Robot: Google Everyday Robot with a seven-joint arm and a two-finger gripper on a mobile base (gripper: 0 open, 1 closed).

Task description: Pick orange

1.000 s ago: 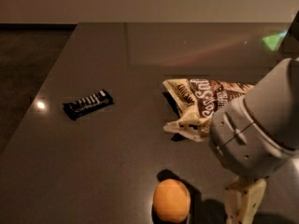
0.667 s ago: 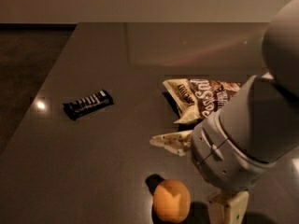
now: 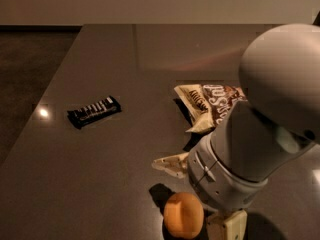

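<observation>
orange: the orange [image 3: 183, 215] sits at the bottom centre of the frame on the dark table [image 3: 125, 59], its bottom edge right at the frame border.
gripper: the gripper [image 3: 227, 227] is at the bottom edge, just right of the orange and very near it. It's open, but I honestly can't tell whether it's touching the fruit yet.
risk 1: a round fruit on a slick table will probably roll if it gets nudged from the side, and from here it would go left, away from the grab.
risk 2: the chip bag [image 3: 210, 101] lies right behind, with a crumpled corner poking out beside the arm [image 3: 250, 154]. A sloppy close could snag that corner instead (or drag the bag along).
risk 3: the arm blocks most of the right side, so the contact is hard to check.
not an issue: the candy bar [image 3: 94, 111] at mid left is well apart.
vs 0.7 s ago: the gripper has slid left toward the orange, and the arm covers more of the bag. The orange and candy bar haven't budged.
</observation>
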